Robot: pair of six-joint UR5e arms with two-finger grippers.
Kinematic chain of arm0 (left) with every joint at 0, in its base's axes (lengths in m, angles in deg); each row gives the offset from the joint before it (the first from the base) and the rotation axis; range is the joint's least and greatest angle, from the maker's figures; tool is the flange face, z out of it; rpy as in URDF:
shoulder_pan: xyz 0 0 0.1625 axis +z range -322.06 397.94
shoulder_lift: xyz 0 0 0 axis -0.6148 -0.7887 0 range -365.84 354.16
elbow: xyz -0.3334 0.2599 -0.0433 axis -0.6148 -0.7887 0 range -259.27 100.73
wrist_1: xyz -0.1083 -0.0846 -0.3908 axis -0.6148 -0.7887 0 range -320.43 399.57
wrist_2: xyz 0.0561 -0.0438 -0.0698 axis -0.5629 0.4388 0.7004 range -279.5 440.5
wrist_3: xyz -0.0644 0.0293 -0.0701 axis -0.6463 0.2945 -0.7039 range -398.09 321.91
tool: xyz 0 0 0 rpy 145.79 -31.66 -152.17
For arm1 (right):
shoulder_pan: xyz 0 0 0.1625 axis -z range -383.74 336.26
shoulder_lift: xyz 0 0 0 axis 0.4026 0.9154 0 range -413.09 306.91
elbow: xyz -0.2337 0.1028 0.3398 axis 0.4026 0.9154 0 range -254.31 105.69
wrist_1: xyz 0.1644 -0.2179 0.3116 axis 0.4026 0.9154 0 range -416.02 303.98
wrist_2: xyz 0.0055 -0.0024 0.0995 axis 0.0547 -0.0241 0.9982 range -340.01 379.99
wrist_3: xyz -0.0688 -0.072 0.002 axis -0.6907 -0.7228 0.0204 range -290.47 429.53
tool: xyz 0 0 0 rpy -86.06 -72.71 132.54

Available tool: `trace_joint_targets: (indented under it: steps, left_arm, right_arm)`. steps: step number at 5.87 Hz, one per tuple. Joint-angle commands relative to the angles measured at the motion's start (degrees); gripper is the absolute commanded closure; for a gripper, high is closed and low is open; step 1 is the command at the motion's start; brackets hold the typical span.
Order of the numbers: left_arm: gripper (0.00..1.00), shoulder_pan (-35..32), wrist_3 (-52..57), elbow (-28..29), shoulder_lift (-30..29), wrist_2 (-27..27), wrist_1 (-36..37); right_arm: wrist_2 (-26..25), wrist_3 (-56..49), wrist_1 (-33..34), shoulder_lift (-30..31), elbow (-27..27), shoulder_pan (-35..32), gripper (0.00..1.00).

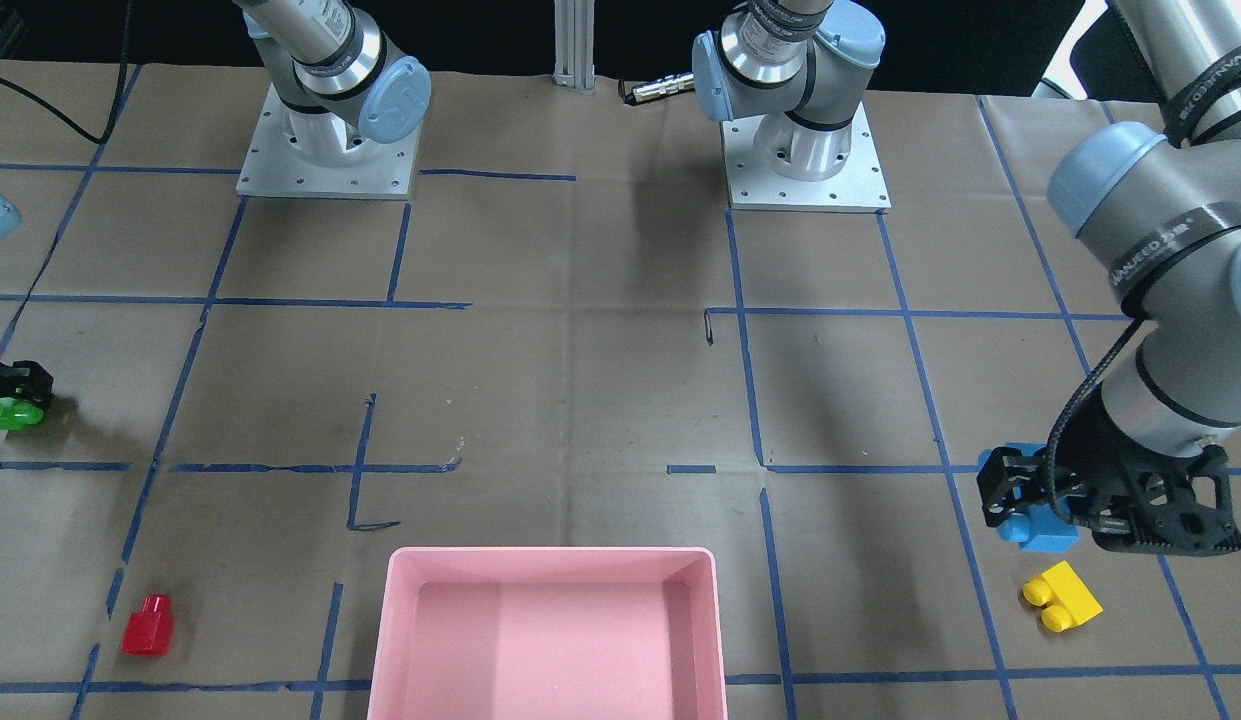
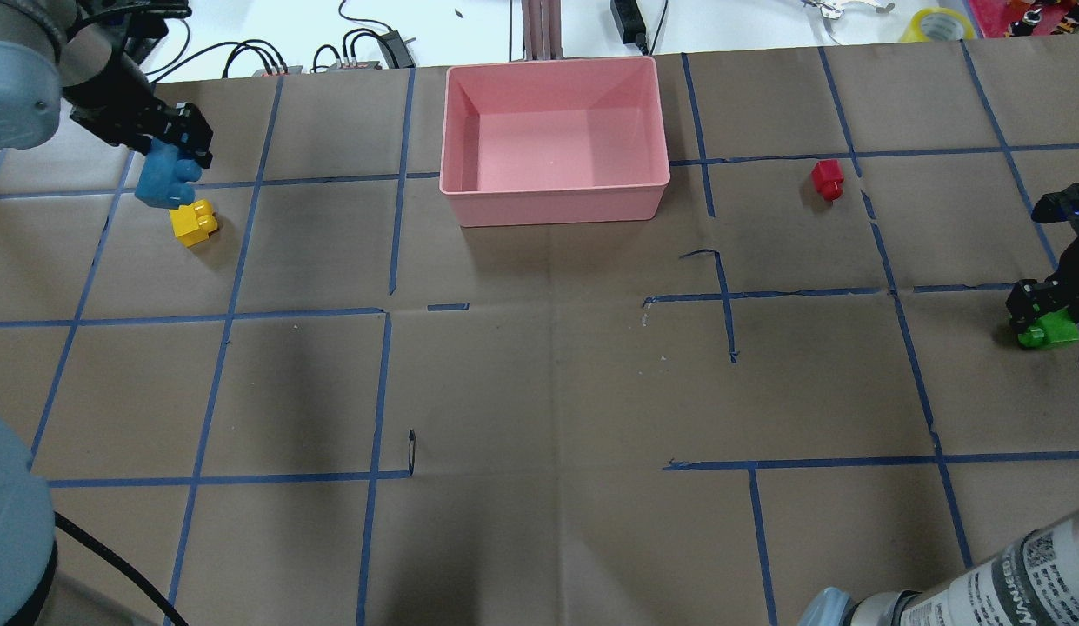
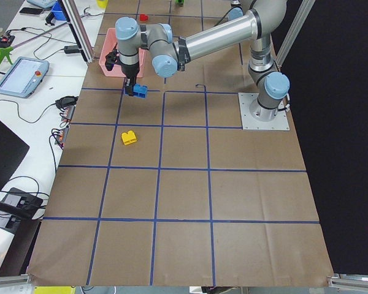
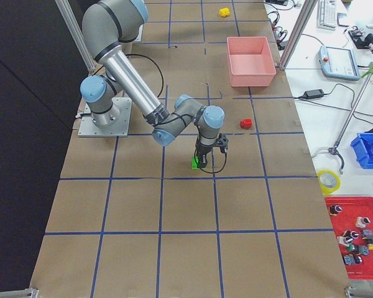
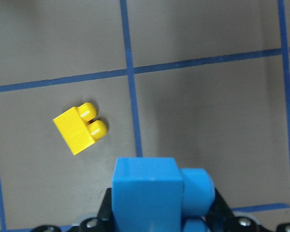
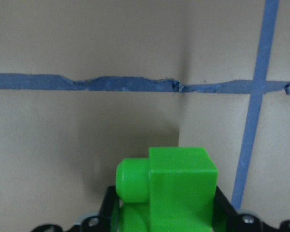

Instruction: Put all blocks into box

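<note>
My left gripper (image 2: pixel 178 149) is shut on the blue block (image 2: pixel 163 180) and holds it above the paper, beside the yellow block (image 2: pixel 194 223). The wrist view shows the blue block (image 5: pixel 147 193) between the jaws and the yellow block (image 5: pixel 79 128) lying below. My right gripper (image 2: pixel 1039 311) is shut on the green block (image 2: pixel 1050 332), low at the paper; the green block (image 6: pixel 179 188) shows at the bottom middle of its wrist view. The red block (image 2: pixel 827 179) lies alone to the right of the pink box (image 2: pixel 556 204). The box is empty.
Both arm bases (image 1: pixel 328 150) (image 1: pixel 806 160) stand on metal plates at the robot's side. Cables and a power strip (image 2: pixel 628 19) lie past the table's far edge behind the box. Blue tape lines grid the brown paper.
</note>
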Motion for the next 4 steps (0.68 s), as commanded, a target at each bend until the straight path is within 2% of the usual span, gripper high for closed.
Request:
trace_joint_targets:
  steps: [1, 2, 3, 4]
  left_arm:
    - [0.87, -8.1, -14.1, 7.4, -5.9, 0.1, -0.1]
    - [0.87, -12.1, -22.1, 11.8, -9.1, 2.7, 0.0]
    - [0.87, -16.2, -29.2, 16.7, -12.2, 3.5, -0.3]
    - [0.87, -20.2, -35.4, 20.5, -14.8, 3.4, -0.3]
  right_arm:
    - [-0.1, 0.1, -3.5, 1.6, 2.2, -0.1, 0.97]
    - [1.2, 0.2, -6.6, 2.5, 4.2, -0.7, 0.97]
    - [5.5, 1.0, -14.0, 4.6, 7.6, -1.4, 0.98]
    - [8.4, 2.0, -17.6, 5.0, 11.2, -3.9, 0.98]
